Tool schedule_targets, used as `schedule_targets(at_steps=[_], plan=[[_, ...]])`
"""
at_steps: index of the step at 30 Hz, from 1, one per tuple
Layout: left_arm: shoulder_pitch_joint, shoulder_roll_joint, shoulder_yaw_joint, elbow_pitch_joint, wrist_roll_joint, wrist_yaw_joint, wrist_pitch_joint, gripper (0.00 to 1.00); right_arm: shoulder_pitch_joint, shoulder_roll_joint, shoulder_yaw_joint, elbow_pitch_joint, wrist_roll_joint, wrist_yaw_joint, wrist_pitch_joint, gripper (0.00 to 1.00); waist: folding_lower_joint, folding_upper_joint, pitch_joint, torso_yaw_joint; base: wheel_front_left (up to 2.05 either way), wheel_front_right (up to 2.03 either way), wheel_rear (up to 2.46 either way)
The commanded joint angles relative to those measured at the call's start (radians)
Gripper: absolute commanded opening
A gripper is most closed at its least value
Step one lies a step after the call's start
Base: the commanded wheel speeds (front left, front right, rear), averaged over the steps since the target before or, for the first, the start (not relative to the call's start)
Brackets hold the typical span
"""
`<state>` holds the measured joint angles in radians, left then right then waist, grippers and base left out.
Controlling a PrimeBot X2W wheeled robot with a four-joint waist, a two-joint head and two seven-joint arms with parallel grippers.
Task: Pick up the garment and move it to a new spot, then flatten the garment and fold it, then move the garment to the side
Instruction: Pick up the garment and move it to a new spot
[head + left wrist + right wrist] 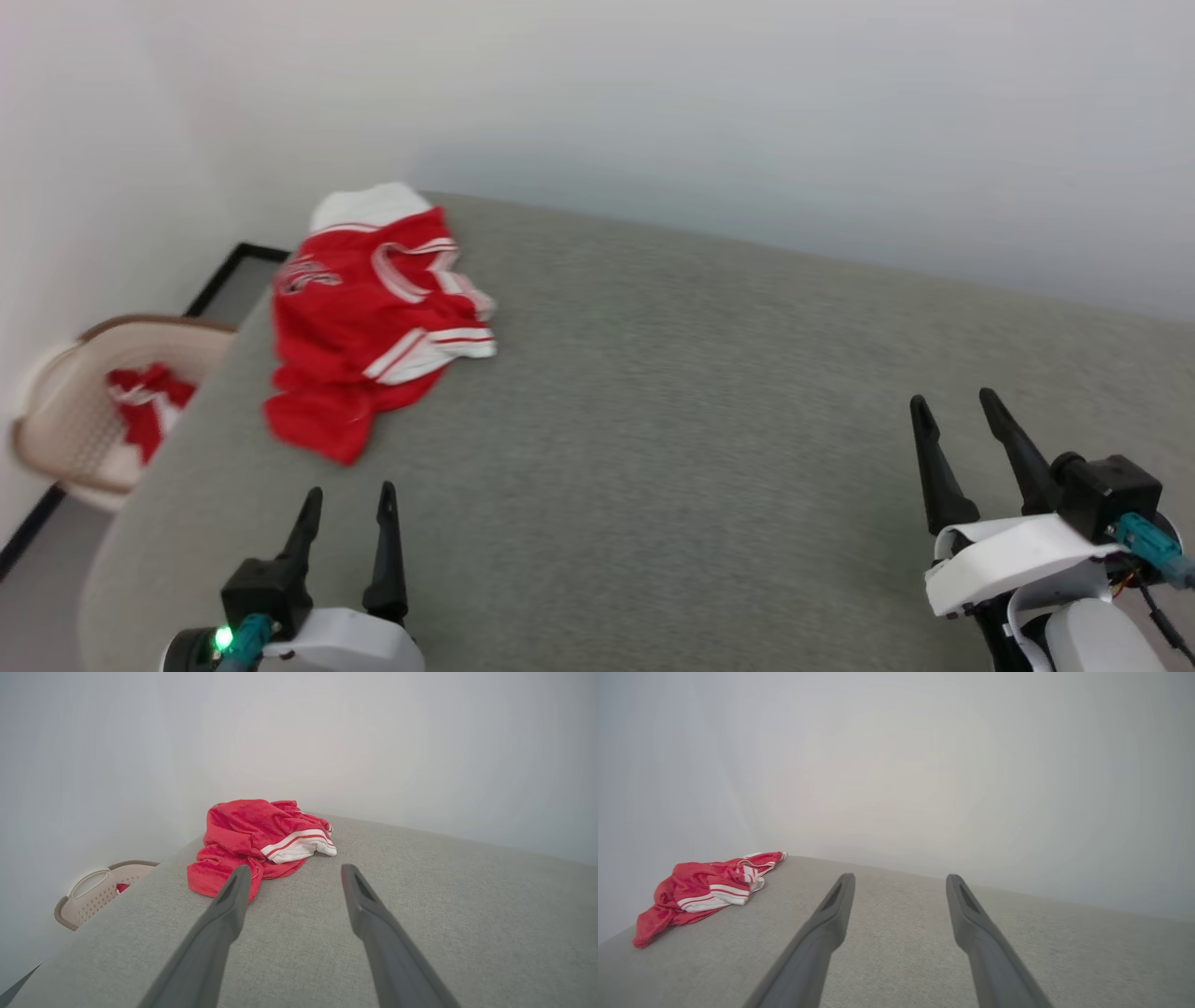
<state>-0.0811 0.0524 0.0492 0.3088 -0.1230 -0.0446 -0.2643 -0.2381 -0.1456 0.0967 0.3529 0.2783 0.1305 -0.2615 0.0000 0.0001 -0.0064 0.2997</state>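
The red jersey-style T-shirt with white short sleeves lies crumpled in a loose heap near the far left corner of the grey fabric-covered tabletop. Red-and-white striped trim shows at the collar and sleeves. One white sleeve reaches the far edge, and a red hem corner points nearward.

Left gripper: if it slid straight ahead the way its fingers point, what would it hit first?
Most likely the pale wall beyond the grey surface; the open left gripper points level and would pass over the crumpled garment, though depth is unclear.
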Motion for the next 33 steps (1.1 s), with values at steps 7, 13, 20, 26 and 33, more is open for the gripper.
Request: schedule_targets(at_steps=[7, 13, 20, 26, 33], plan=[[0.039, -0.001, 0.038, -0.054, -0.012, 0.028, 0.000, 1.00, -0.052, 0.014, 0.102, 0.015, 0.016, 0.001, -0.005, 1.00, 0.0000, -0.0001, 0.006, 0.213, 0.00, 0.00, 0.00], [0.088, -0.001, 0.073, -0.140, -0.062, 0.080, 0.000, 1.00, -0.152, 0.016, 0.249, 0.068, 0.060, 0.000, -0.004, 1.00, 0.0000, -0.0001, 0.042, 0.237, 0.00, 0.00, 0.00], [0.133, -0.001, 0.055, -0.206, -0.098, 0.120, 0.000, 1.00, -0.207, -0.003, 0.324, 0.097, 0.114, 0.000, -0.003, 1.00, 0.0000, -0.0001, 0.058, 0.240, 0.00, 0.00, 0.00], [0.083, -0.001, 0.027, -0.172, -0.063, 0.073, 0.000, 1.00, -0.176, -0.016, 0.298, 0.078, 0.134, 0.000, -0.003, 1.00, 0.0000, -0.0001, 0.066, 0.229, 0.00, 0.00, 0.00], [-0.119, 0.045, -0.016, -0.021, -0.036, -0.032, 0.000, 1.00, -0.093, -0.011, 0.211, 0.015, 0.121, 0.001, -0.003, 1.00, 0.0000, -0.0001, 0.086, 0.172, 0.00, 0.00, 0.00]])
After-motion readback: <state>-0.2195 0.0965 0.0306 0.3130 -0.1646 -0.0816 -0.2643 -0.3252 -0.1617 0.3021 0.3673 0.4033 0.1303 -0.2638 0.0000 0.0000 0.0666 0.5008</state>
